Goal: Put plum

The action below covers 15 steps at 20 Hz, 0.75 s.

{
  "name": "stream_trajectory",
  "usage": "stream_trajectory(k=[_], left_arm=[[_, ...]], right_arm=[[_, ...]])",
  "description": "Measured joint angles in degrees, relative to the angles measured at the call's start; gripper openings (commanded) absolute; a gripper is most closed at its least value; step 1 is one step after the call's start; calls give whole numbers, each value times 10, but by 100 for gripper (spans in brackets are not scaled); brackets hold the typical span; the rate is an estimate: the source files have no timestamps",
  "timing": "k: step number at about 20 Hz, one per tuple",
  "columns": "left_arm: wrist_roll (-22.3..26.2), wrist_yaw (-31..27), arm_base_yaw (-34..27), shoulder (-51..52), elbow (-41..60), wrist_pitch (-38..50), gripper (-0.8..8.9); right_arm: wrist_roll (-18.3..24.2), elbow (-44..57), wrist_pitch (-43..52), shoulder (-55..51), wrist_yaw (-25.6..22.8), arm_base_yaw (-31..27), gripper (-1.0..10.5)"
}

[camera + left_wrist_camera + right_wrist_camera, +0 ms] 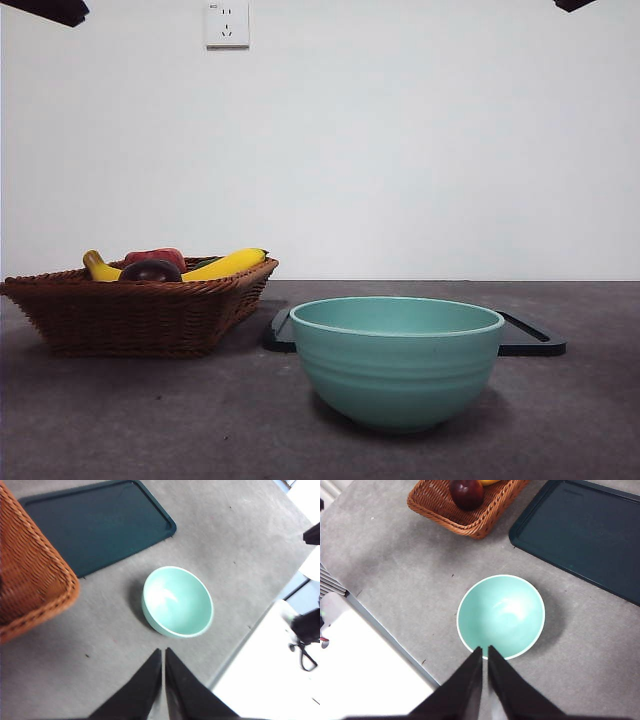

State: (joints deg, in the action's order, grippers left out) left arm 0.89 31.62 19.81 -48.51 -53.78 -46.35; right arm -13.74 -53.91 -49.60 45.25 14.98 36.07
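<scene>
A woven brown wicker basket (140,310) sits at the table's left, holding the round dark maroon plum (151,270), yellow bananas (225,265) and a red fruit (157,256). Right of it, nearer the camera, stands a round turquoise ceramic bowl (397,360); behind that lies a flat dark rectangular tray (530,338).

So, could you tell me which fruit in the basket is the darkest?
The plum, round and dark maroon, sits in front of the brighter red fruit between yellow bananas.

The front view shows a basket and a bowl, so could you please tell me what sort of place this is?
Probably an indoor test bench rather than a real kitchen: a bare grey tabletop against a plain white wall with a power socket, holding only a wicker basket of fruit, a teal bowl and a dark tray.
</scene>
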Motion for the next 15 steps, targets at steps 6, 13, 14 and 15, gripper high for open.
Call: stream_trajectory(k=[6,13,14,15], left_arm=[[12,-172,-103,126,34,226,8],[49,-259,-203,303,253,426,8],[52,-259,-213,326,289,428,8],[53,-259,-219,343,317,428,8]], right_arm=[[0,0,0,0,0,0,8],[0,0,0,0,0,0,8],[0,0,0,0,0,0,8],[0,0,0,0,0,0,8]])
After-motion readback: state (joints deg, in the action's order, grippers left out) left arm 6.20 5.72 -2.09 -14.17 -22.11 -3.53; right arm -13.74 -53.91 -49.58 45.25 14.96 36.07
